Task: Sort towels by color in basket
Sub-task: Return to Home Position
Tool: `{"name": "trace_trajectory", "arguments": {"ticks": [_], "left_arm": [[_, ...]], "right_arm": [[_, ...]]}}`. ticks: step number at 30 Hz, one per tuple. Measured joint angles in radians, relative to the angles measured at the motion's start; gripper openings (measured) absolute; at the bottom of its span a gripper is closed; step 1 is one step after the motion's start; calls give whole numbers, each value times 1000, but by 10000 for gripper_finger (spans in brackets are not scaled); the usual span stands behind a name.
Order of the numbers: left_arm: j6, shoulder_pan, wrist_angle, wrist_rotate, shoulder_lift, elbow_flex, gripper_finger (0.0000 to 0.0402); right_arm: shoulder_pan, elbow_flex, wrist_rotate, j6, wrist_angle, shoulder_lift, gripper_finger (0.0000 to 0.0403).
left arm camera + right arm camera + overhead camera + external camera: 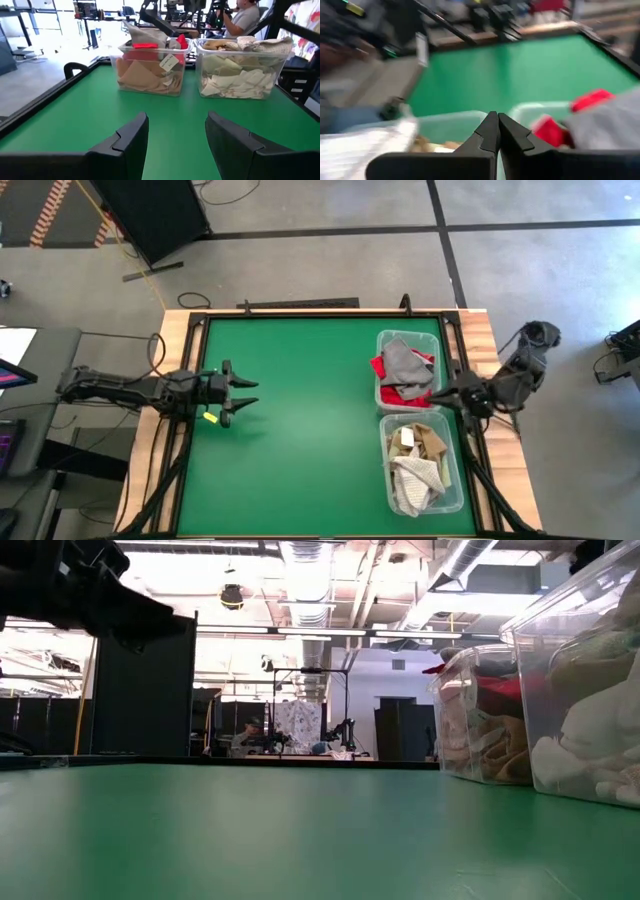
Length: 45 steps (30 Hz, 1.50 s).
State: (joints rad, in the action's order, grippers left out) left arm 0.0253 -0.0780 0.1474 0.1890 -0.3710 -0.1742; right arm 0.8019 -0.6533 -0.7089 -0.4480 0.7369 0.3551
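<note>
Over the green table (300, 440), left gripper (250, 396) spread open; the right wrist view shows right gripper (497, 116) fingers together, near towels (590, 100).

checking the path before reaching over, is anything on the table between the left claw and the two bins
Nothing visible does: only bare green table lies between the open left claw and the red-and-grey bin or the pale-towel bin. The right claw, shut, is beyond them.
</note>
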Motion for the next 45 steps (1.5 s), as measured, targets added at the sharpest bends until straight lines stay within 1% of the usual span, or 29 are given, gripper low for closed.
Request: {"name": "trace_trajectory", "arguments": {"ticks": [2, 5, 9, 11, 13, 18, 20, 22, 24, 25, 26, 29, 33, 38, 43, 45], "left_arm": [[12, 0, 1, 0, 10, 15, 185], [19, 0, 5, 0, 14, 30, 185], [24, 0, 3, 0, 13, 32, 185], [20, 0, 7, -4, 14, 32, 185], [8, 0, 21, -13, 16, 33, 185], [-14, 0, 81, -55, 25, 34, 185], [-19, 0, 158, -88, 26, 55, 185], [-17, 0, 281, -110, 26, 107, 185], [-4, 1, 369, -113, 23, 160, 185], [3, 2, 386, -107, 24, 158, 185], [8, 2, 353, -99, 28, 158, 185], [37, 2, 350, -97, 21, 162, 185], [40, 2, 413, -106, 27, 163, 185], [26, 2, 402, -105, 24, 165, 185], [40, 2, 386, -105, 24, 165, 185], [48, 2, 386, -105, 25, 166, 185]], "right_arm": [[42, 45, 9, 36, -69, -76, 38], [105, 110, 56, 96, -156, -198, 38], [171, 178, 71, 133, -174, -349, 38], [191, 191, 74, 171, -213, -345, 38], [203, 190, 106, 222, -236, -335, 38], [220, 192, 108, 281, -256, -352, 38], [218, 192, 104, 294, -263, -353, 38], [215, 203, 104, 300, -273, -353, 38], [209, 222, 104, 300, -295, -353, 38], [209, 234, 104, 302, -312, -353, 38], [209, 251, 104, 306, -333, -353, 38], [209, 309, 103, 338, -391, -352, 38], [209, 374, 82, 395, -480, -353, 38], [209, 434, 74, 482, -615, -353, 38], [209, 478, 72, 535, -675, -353, 37], [209, 488, 50, 536, -674, -353, 32]]}}
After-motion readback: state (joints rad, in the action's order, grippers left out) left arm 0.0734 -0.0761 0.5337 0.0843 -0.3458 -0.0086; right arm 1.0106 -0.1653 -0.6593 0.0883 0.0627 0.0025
